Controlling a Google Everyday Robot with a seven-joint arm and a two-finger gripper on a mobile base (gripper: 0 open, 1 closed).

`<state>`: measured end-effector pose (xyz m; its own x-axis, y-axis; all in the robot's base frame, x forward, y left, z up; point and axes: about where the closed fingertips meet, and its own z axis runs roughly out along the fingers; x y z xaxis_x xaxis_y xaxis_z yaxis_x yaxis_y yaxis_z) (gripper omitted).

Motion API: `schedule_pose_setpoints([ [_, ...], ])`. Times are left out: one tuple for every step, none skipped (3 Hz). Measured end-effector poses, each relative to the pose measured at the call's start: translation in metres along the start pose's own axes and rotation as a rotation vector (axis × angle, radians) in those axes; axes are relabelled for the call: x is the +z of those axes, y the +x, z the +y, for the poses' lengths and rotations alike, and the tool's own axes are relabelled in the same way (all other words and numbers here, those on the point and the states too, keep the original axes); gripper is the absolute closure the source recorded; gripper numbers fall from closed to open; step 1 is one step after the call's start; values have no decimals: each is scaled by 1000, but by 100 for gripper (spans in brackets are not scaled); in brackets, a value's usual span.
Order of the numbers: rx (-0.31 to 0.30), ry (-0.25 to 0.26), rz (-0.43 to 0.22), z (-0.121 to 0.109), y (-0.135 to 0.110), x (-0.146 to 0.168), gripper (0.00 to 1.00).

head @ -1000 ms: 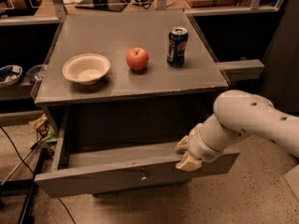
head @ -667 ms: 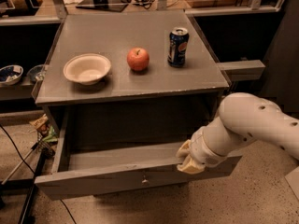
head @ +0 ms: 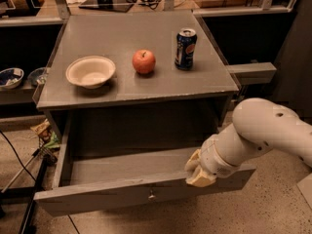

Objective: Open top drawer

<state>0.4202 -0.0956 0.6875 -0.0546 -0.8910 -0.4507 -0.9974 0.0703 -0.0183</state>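
The top drawer (head: 112,196) is a wide grey drawer under the grey cabinet top. It stands pulled far out, its empty inside showing. A small metal knob (head: 152,195) sits at the middle of its flat front panel. My gripper (head: 199,172) is at the end of a white arm coming in from the right. It rests at the top edge of the drawer front, right of the knob. The two other drawers are out of view.
On the cabinet top (head: 146,89) stand a white bowl (head: 90,71), a red apple (head: 144,61) and a blue soda can (head: 185,48). Bowls (head: 10,77) sit on a low shelf at the left. Cables (head: 22,165) lie on the floor at the lower left.
The drawer has slid a little further out toward the camera, and my gripper and arm have moved out with its front edge.
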Motion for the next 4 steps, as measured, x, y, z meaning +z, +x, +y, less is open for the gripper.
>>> schedule_pose_setpoints([
  [0,0,0,0,0,0,58],
  [0,0,0,0,0,0,35],
  [0,0,0,0,0,0,11],
  [0,0,0,0,0,0,0],
])
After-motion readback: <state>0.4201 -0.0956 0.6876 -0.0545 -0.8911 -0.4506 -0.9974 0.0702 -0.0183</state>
